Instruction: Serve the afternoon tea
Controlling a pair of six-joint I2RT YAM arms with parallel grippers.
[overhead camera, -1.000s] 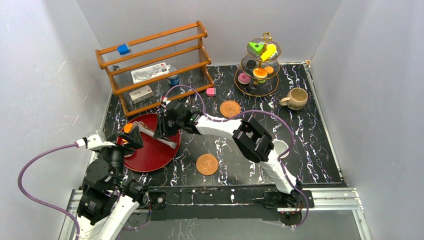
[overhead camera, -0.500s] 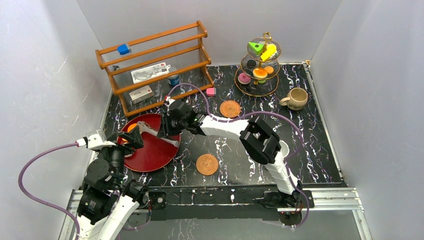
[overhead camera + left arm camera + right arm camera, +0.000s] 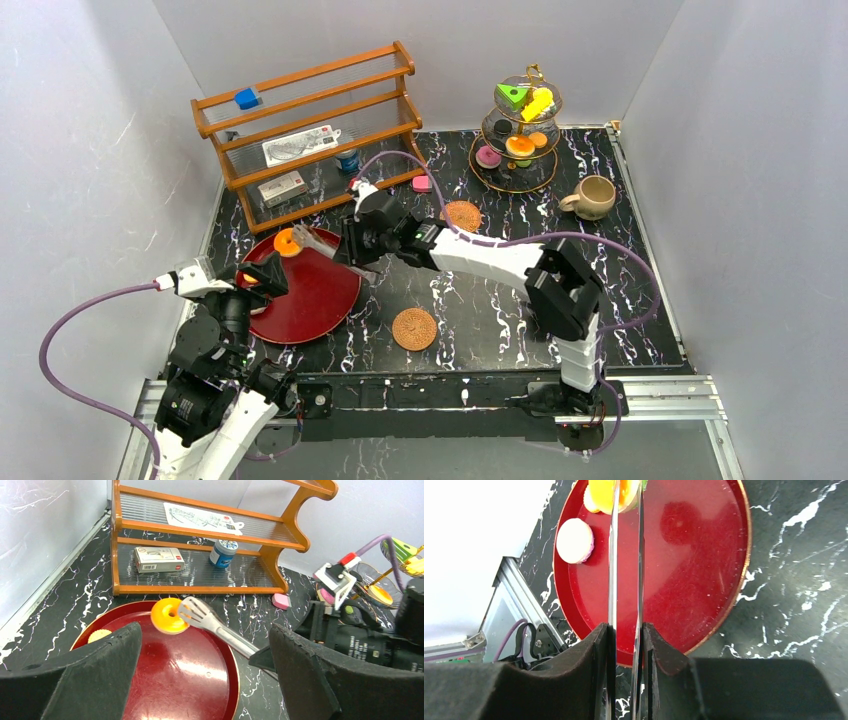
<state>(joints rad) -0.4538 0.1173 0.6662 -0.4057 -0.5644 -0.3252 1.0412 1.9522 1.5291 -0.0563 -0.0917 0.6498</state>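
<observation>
My right gripper (image 3: 352, 245) (image 3: 626, 645) is shut on the handle of metal tongs (image 3: 320, 240) (image 3: 215, 625) (image 3: 613, 580). The tongs' tips pinch an orange ring pastry (image 3: 287, 242) (image 3: 169, 616) (image 3: 611, 492) above the far edge of the red tray (image 3: 320, 300) (image 3: 175, 680) (image 3: 694, 580). On the tray lie a pale pink disc (image 3: 575, 540) and a beige cookie (image 3: 99, 635). My left gripper (image 3: 262, 280) (image 3: 205, 680) hangs open over the tray's left side, holding nothing. A tiered stand (image 3: 517, 130) at the back right carries more pastries.
A beige mug (image 3: 592, 197) stands at the right. Two woven coasters (image 3: 461, 216) (image 3: 414, 328) lie mid-table. The wooden shelf (image 3: 310, 130) at the back left holds a blue cube (image 3: 247, 98), white boxes (image 3: 158, 560) and a blue can (image 3: 222, 553). A pink block (image 3: 421, 183) lies beside it.
The right arm has drawn back to the right, carrying the tongs. The orange ring pastry has moved up and right with the tongs' tips. The left gripper has stayed in place.
</observation>
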